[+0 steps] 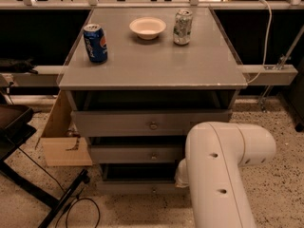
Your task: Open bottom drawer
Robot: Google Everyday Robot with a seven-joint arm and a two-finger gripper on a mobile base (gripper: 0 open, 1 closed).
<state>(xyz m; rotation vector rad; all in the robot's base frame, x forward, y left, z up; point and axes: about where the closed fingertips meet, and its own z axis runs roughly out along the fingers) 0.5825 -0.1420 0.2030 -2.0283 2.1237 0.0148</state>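
Note:
The grey cabinet (152, 63) has three drawers stacked under its top. The bottom drawer (133, 187) is the slim lowest front, with a small round knob (153, 190) at its centre. A dark gap shows above its front, so it stands out a little from the cabinet. My white arm (223, 165) fills the lower right and reaches down toward the right end of the bottom drawer. A wrist joint (182, 174) shows at that spot. My gripper is hidden behind the arm there.
A blue Pepsi can (95, 42), a white bowl (147, 27) and a silver can (182, 26) stand on the cabinet top. A cardboard box (61, 139) leans at the cabinet's left. Black stand legs (52, 198) and a cable (80, 210) lie on the floor at the lower left.

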